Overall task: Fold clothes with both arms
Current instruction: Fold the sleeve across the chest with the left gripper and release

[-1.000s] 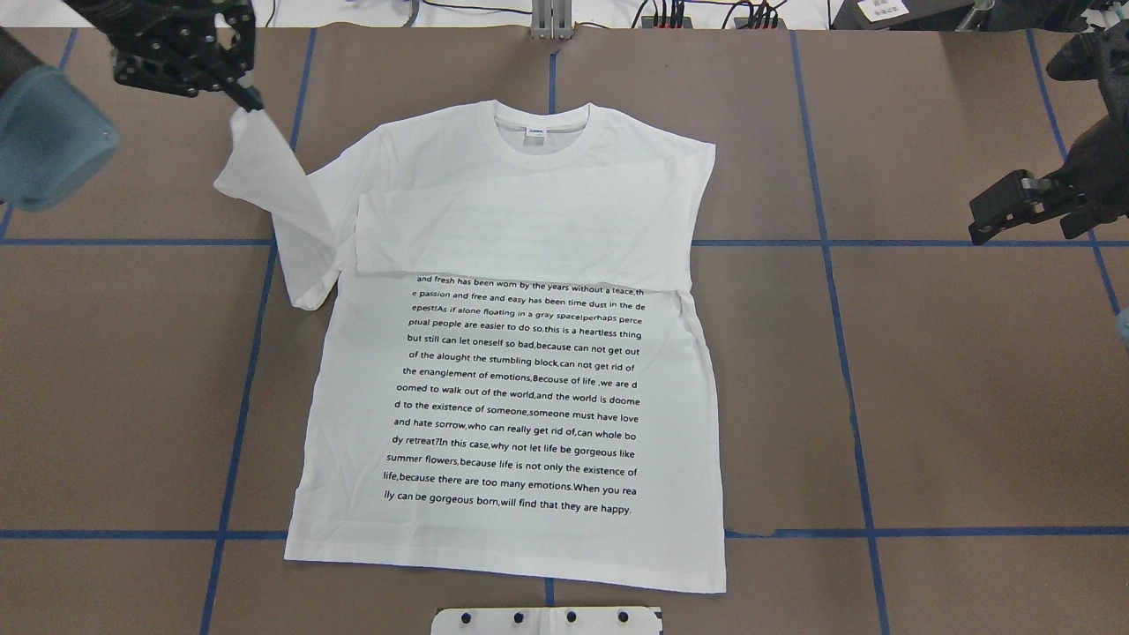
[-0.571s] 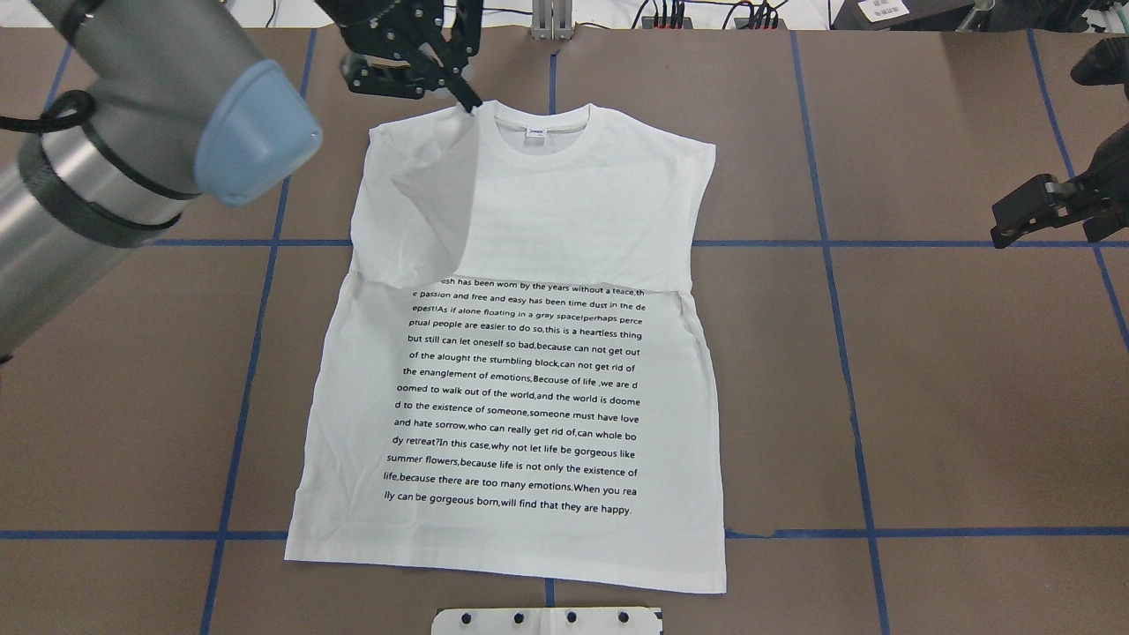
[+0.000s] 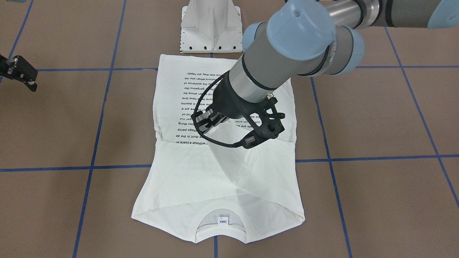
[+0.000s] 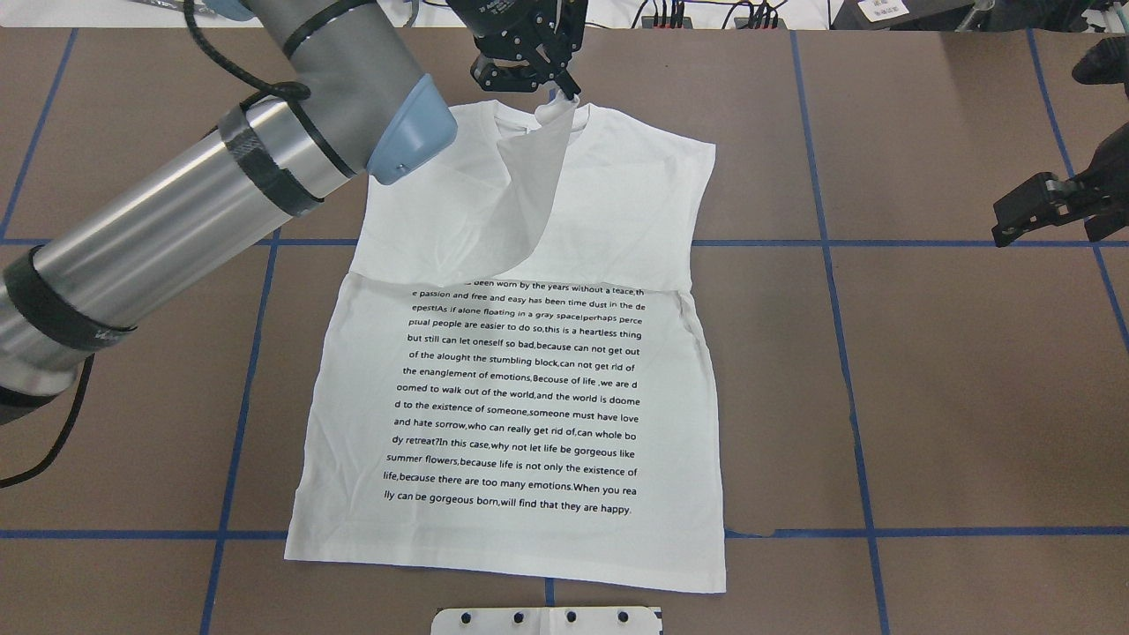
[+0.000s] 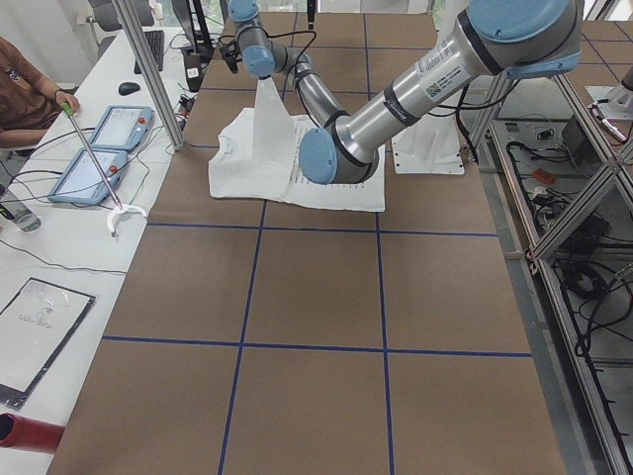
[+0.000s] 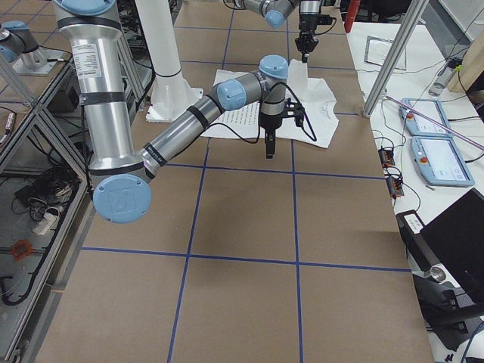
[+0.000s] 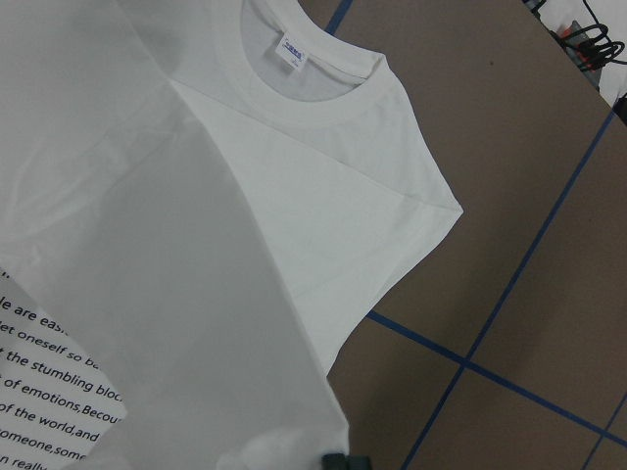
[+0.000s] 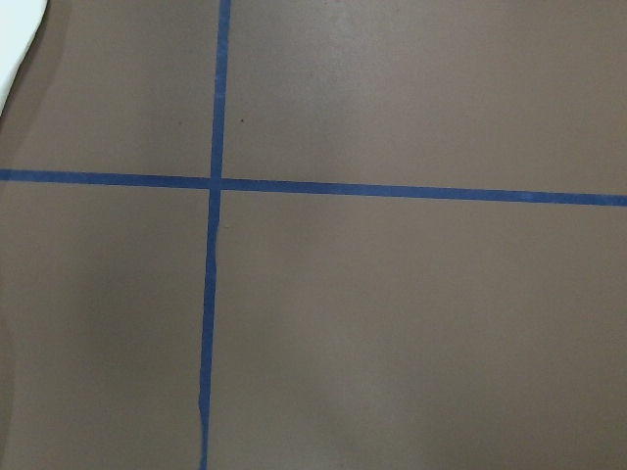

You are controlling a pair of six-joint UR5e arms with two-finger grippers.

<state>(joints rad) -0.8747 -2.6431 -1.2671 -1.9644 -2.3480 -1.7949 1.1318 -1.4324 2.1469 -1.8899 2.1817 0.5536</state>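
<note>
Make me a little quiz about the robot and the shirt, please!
1. True or false: the right hand is off the shirt, over bare table.
2. What is the left hand lifting?
A. the collar
B. a sleeve
C. the bottom hem
3. Fill in the gap: the tape lines on the table are ____.

Key: 1 true; 2 B; 3 blue.
</note>
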